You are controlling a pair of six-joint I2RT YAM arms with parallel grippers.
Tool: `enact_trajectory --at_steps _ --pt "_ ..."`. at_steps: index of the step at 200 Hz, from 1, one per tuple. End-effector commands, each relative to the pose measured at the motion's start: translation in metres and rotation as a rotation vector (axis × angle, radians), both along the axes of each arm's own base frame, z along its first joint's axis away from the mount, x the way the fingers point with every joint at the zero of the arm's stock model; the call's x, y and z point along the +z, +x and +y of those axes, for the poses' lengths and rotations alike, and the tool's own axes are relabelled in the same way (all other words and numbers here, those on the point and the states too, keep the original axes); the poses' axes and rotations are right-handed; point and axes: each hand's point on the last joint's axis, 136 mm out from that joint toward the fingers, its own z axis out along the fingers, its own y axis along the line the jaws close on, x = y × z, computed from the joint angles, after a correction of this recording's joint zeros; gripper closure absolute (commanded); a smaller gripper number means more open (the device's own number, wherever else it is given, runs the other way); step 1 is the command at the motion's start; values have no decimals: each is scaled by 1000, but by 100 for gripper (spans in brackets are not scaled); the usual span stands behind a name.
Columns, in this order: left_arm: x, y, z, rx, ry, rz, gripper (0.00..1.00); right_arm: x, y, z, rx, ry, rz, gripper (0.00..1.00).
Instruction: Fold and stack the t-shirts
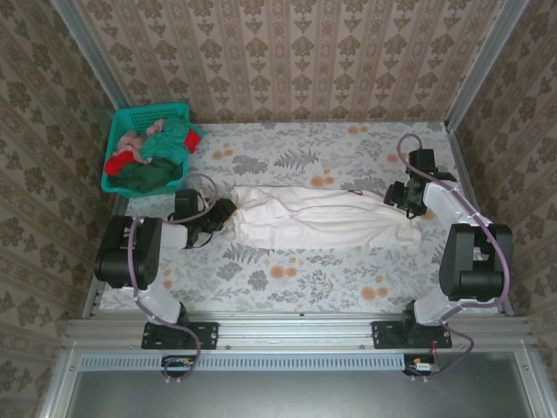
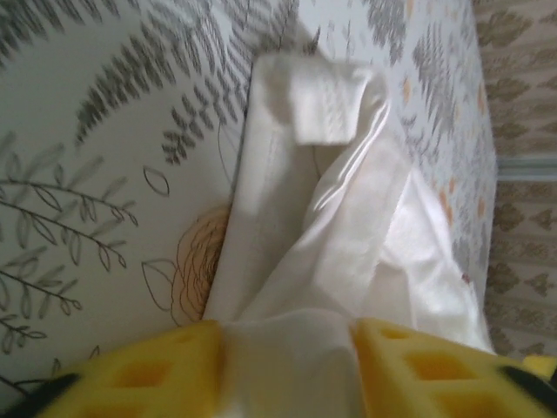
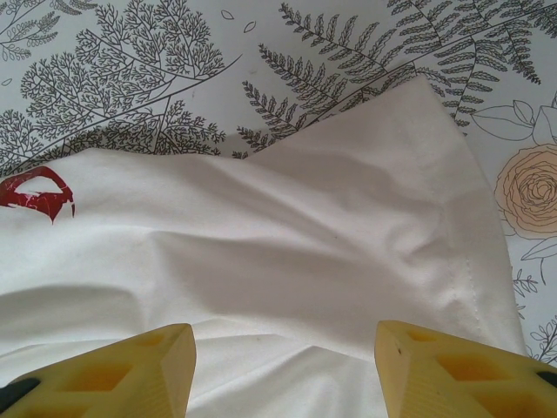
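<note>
A white t-shirt [image 1: 322,218] lay stretched in a long, rumpled band across the middle of the counter [image 1: 296,272], which was covered in a pattern of ferns and orange roses. The shirt ran from the left arm to the right arm.

The left fingers [image 1: 224,213] were at the shirt's left end. In the left wrist view the two yellow fingers [image 2: 187,361] were closing on a bunched fold of the white cloth [image 2: 296,261], which lay between them and trailed away over the counter. A small ribbed patch of fabric [image 2: 326,104] showed at the far end of that fold.

The right fingers [image 1: 403,198] were at the shirt's right end. In the right wrist view they [image 3: 165,357] stood wide apart above the white cloth [image 3: 287,252], which lay loosely wrinkled beneath them with a hemmed edge running down the right side. I could not tell whether they touched the cloth. A small red mark [image 3: 36,192] showed on the shirt at the left of that view.

A teal basket [image 1: 148,111] sat at the far left corner of the counter, well apart from the white shirt. The other shirts were heaped inside it: a pale pink one [image 1: 135,139], a red one [image 1: 117,164], a teal one [image 1: 178,139] and a dark green one [image 1: 144,178].
</note>
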Motion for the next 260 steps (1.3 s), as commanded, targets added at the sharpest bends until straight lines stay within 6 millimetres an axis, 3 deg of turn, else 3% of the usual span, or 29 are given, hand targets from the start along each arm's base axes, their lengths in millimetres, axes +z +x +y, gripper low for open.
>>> enact_trajectory --at_steps 1,22,40,63,87,104,122,143,162,172,178,182,186,198,216,235,260 --pt "-5 -9 -11 -52 -23 26 74 -7 0 5 11 14 12 42" --pt "7 -2 -10 -62 -16 -4 89 -7 0 5 12 14 12 42" --pt "30 12 -12 -94 14 -67 99 -8 -1 4 10 12 15 42" --pt "81 29 -26 -234 162 -209 100 -5 -1 6 12 19 8 42" --pt "116 18 -53 -502 503 -382 99 -3 -1 7 15 27 3 42" --pt "120 -3 -78 -697 635 -516 95 -3 -2 9 18 33 0 42" --pt "110 -26 -94 -813 696 -612 93 -2 -2 12 24 44 -1 42" --pt "96 -52 -97 -871 674 -664 91 1 -4 18 33 65 -5 42" --pt "82 -80 -101 -941 708 -734 76 6 -4 27 45 88 -14 42" --pt "76 -90 -100 -957 717 -756 74 9 -5 33 49 102 -21 42" --pt "75 -91 -97 -934 722 -750 67 12 -4 38 55 108 -28 42" --pt "75 -91 -95 -917 721 -746 54 14 -4 42 62 115 -32 42" --pt "77 -91 -95 -905 715 -753 49 16 -3 46 70 122 -39 42" --pt "84 -95 -97 -906 691 -775 52 23 -2 60 99 135 -59 42" --pt "102 -93 -97 -866 681 -814 39 32 1 81 147 141 -82 41" --pt "114 -87 -92 -813 681 -821 40 35 2 92 166 129 -88 41" --pt "112 -67 -88 -734 710 -743 32 28 1 108 190 117 -80 41"
